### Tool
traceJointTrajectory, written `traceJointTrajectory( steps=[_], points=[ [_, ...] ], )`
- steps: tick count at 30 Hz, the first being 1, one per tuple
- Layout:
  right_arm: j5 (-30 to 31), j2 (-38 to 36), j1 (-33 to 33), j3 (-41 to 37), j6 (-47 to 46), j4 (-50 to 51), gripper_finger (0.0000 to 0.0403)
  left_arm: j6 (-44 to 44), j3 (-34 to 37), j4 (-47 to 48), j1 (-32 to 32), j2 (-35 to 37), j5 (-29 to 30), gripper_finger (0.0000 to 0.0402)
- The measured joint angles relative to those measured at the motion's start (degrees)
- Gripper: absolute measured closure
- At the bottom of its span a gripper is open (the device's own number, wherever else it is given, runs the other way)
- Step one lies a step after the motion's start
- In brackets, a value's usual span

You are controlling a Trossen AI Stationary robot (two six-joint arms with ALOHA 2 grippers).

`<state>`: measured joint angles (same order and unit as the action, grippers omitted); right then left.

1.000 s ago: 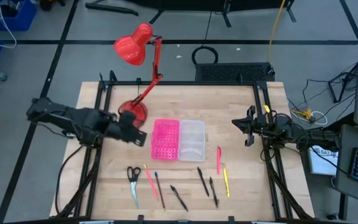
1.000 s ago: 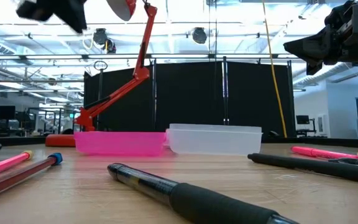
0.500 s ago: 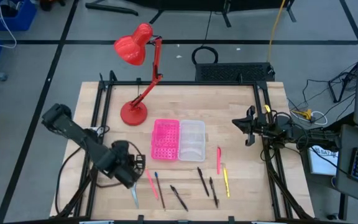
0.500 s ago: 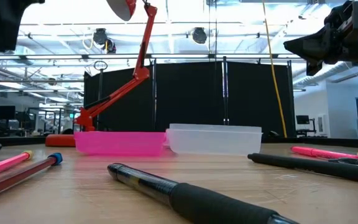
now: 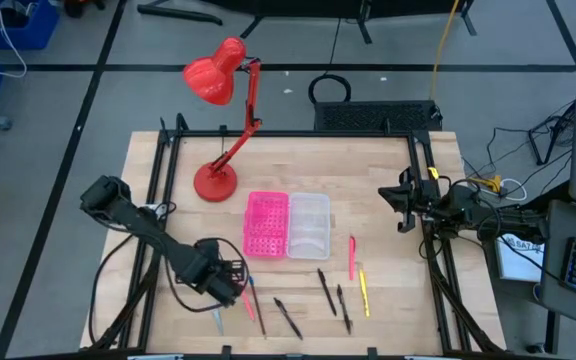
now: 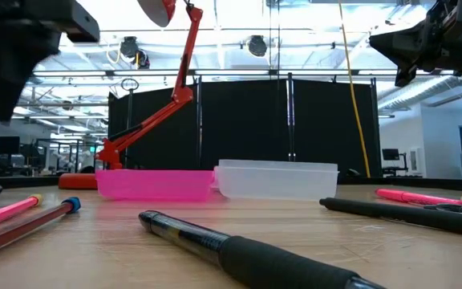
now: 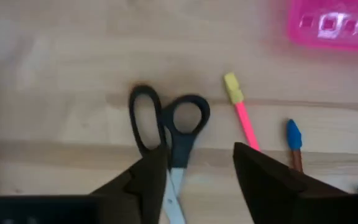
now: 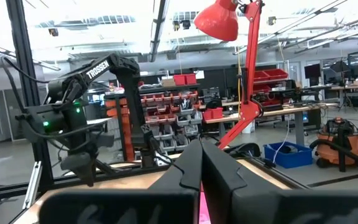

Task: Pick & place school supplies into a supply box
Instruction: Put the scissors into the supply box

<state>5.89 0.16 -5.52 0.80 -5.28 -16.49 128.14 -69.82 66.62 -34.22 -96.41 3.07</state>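
The black-handled scissors [image 7: 168, 124] lie flat near the table's near left corner, blades [image 5: 216, 320] toward the near edge. My left gripper [image 7: 197, 180] hangs open just above them, pointing down, its fingers either side of the shank below the handle loops. Beside the scissors lie a pink pencil [image 7: 244, 119] and a blue-tipped one [image 7: 294, 138]. More pens [image 5: 326, 288] lie along the near edge. The clear supply box [image 5: 309, 225] sits mid-table with nothing showing in it. My right gripper [image 5: 400, 205] waits shut, raised at the right edge.
A pink perforated tray [image 5: 266, 225] stands against the supply box's left side. A red desk lamp [image 5: 218, 120] stands at the far left, its base [image 5: 214, 182] on the table. A pink pen [image 5: 352, 257] and a yellow one [image 5: 364, 293] lie near right.
My left gripper has swung from beside the lamp base toward the near edge and come down over the scissors, turning until it points straight down. My right gripper has tipped up a little in place. Nothing on the table has moved.
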Motion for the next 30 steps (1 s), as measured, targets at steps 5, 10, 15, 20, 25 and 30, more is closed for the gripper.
traceJointTrajectory(
  steps=[5, 10, 15, 20, 25, 30],
  points=[
    [0.0, 0.0, 0.0, 0.0, 0.0, 0.0, 0.0403, 1.7, 0.0, 0.0, 0.9, -1.9, -1.6, 0.0183],
    [0.0, 0.0, 0.0, 0.0, 0.0, 0.0, 0.0403, 2.4, 0.0, -0.2, 0.8, -3.8, -2.0, 0.0199],
    [0.0, 0.0, 0.0, 0.0, 0.0, 0.0, 0.0403, 2.7, 0.0, 0.1, 0.7, -5.8, -3.6, 0.022],
    [-0.1, 0.0, 0.0, 0.0, 0.0, 0.0, 0.0403, 3.1, 0.0, 0.1, 0.5, -8.2, -3.5, 0.0233],
    [-0.1, 0.0, 0.0, 0.0, 0.0, 0.0, 0.0403, 2.2, 0.0, -0.3, 0.4, -11.9, -3.8, 0.0241],
    [-0.1, 0.0, 0.0, 0.0, 0.0, 0.0, 0.0403, -0.1, -0.2, -0.5, 0.4, -15.4, -5.1, 0.0251]
  ],
)
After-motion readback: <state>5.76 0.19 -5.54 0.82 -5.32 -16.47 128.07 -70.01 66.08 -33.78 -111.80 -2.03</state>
